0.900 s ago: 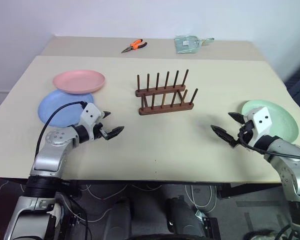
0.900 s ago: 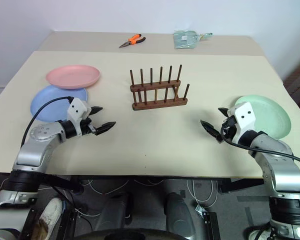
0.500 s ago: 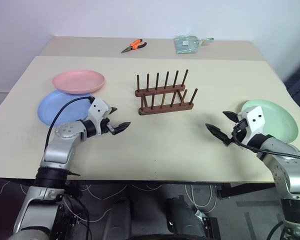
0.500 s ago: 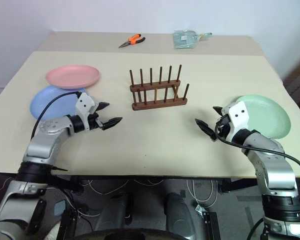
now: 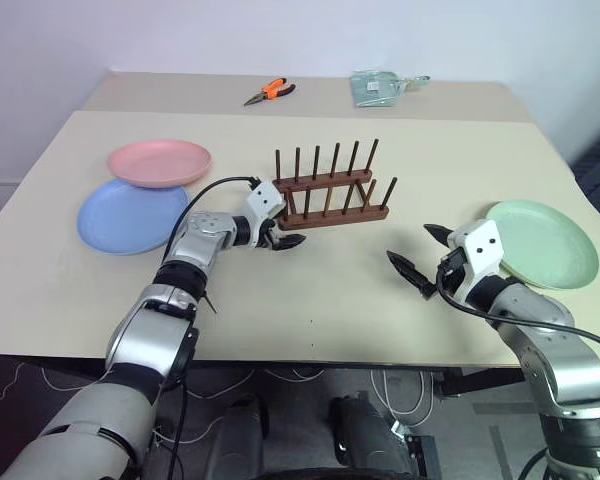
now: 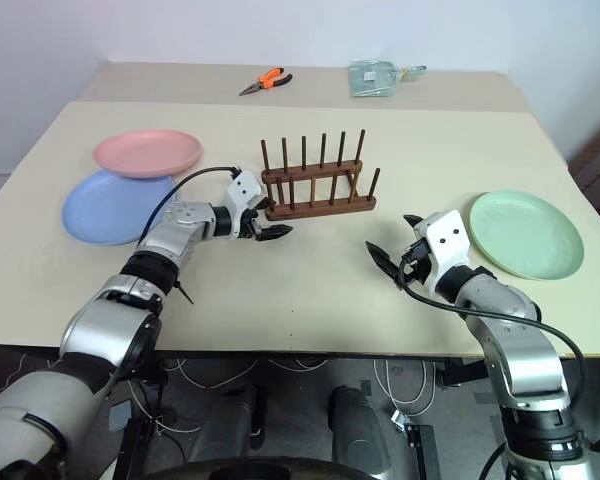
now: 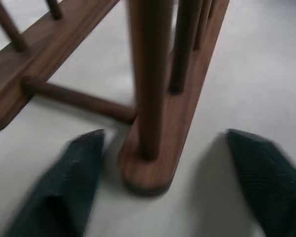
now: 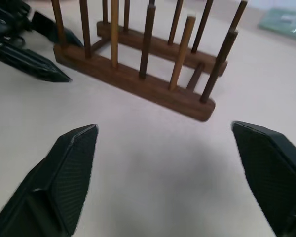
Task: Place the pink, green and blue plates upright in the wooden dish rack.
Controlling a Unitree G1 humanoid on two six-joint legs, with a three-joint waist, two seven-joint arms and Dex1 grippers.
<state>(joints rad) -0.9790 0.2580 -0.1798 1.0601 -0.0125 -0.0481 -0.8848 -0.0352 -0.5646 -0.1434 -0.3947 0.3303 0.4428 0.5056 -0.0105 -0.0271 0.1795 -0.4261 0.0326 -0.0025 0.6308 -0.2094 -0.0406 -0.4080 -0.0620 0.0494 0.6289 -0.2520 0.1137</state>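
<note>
We see the wooden dish rack [image 5: 330, 190] standing near the middle of the bench [image 5: 310, 290], its two rows of upright pegs bare. The pink plate [image 5: 160, 162] lies flat on the robot's left side of the bench, and its near edge overlaps the far edge of the blue plate [image 5: 130, 215], which lies flat just in front of it. The green plate [image 5: 540, 242] lies flat on the robot's right side, well apart from the rack.

Our left tool [image 5: 285, 232] sits at the rack's near left end, low over the bench. Its two black fingers [image 7: 74, 182] are spread, one on each side of the rounded end of the near base rail, and in the left wrist view we see bare bench between each finger and the wood, so nothing is gripped. The nearest peg rises directly ahead of this tool.

Our right tool [image 5: 420, 255] hangs over bare bench between the rack and the green plate, pointing toward the rack. Its fingers [image 8: 69, 173] are spread wide with nothing between them. In the right wrist view the rack lies ahead of it, and the left tool [image 8: 24, 49] shows at the rack's far end.

At the back of the bench lie orange-handled pliers [image 5: 268, 92] and a pale green packet [image 5: 378, 86], well apart from the rack.
</note>
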